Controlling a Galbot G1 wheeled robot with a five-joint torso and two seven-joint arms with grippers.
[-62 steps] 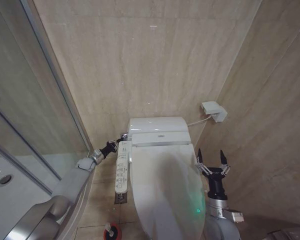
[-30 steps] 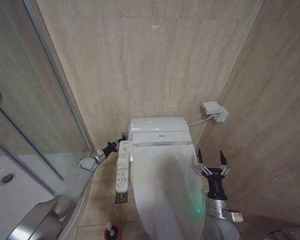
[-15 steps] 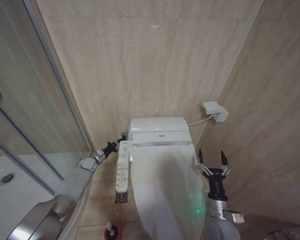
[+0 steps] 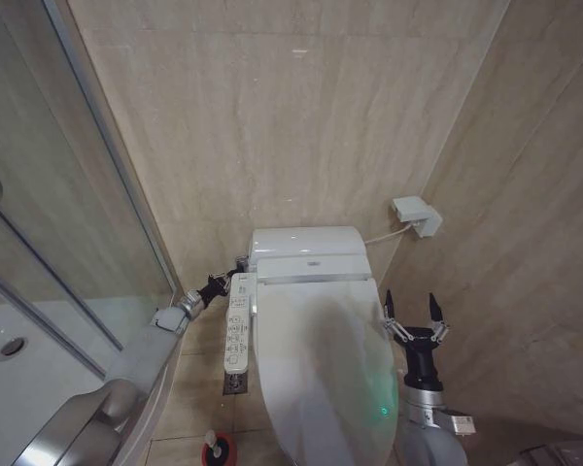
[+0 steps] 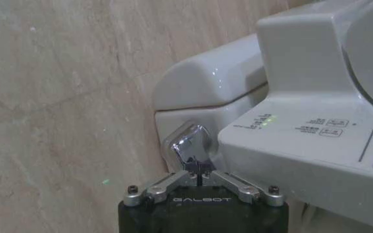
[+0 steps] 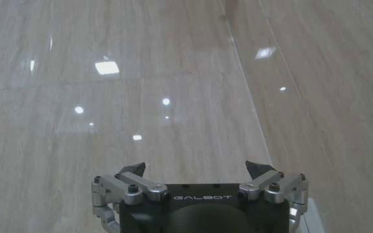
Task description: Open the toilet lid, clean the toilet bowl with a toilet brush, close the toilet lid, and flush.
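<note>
The toilet lid (image 4: 321, 359) lies shut over the seat, so the toilet bowl is hidden beneath it. My left gripper (image 4: 235, 269) reaches along the toilet's left side to the tank (image 4: 306, 243). In the left wrist view its shut fingertips (image 5: 199, 174) touch the chrome flush lever (image 5: 188, 144) on the tank's side. My right gripper (image 4: 409, 296) stands open, pointing up beside the lid's right edge, with nothing in it (image 6: 195, 165). The toilet brush (image 4: 212, 443) stands in its red holder on the floor at the lower left.
A long white button panel (image 4: 236, 330) runs along the toilet's left side, above a floor drain (image 4: 235, 383). A glass shower door (image 4: 68, 194) closes off the left. A white wall box (image 4: 415, 216) with a cable sits at the right corner. Tiled walls stand close on both sides.
Neither arm has visibly moved and the lid stays shut; the view has only shifted slightly.
</note>
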